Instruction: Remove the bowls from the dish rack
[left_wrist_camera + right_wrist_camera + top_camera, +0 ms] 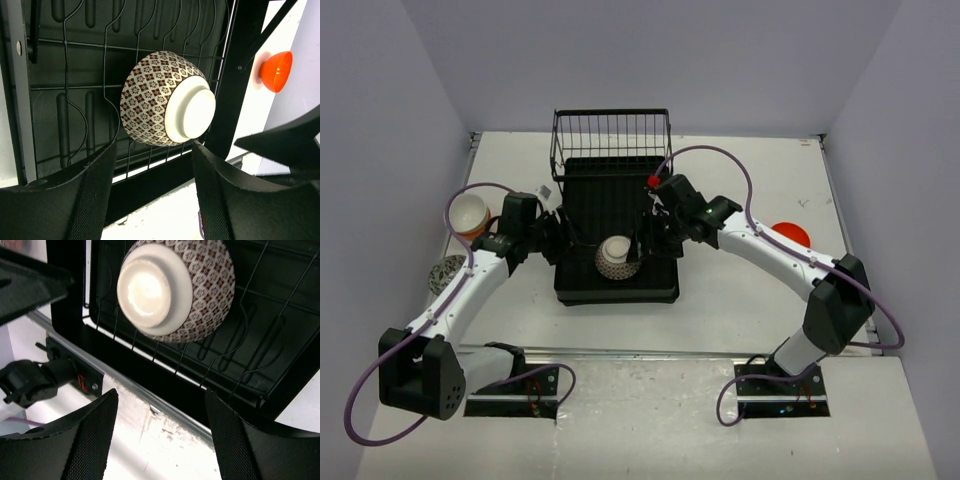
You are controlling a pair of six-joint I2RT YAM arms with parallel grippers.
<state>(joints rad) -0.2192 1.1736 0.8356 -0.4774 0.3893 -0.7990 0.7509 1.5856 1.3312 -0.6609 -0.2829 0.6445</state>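
L jaws open | R jaws open | patterned bowl (617,258) in dish rack (605,195) | orange bowl (276,71) outside

**Bright Overhead Light, Dark Rack Swallows Detail**

The top view is bright and evenly lit. The white table (720,300) and pale walls carry only faint, soft shadows, while the black dish rack (616,290) reads as a near-solid dark mass with little floor detail. In the right wrist view, glare washes out the pale foot of the patterned bowl (210,285), and the right gripper's fingers (85,440) sit dim and soft along the bottom edge. In the left wrist view, the bowl's pattern is sharp and the left gripper's fingers (85,200) are dark but show their texture. The orange bowl (276,70) is slightly blurred against an overexposed tabletop.
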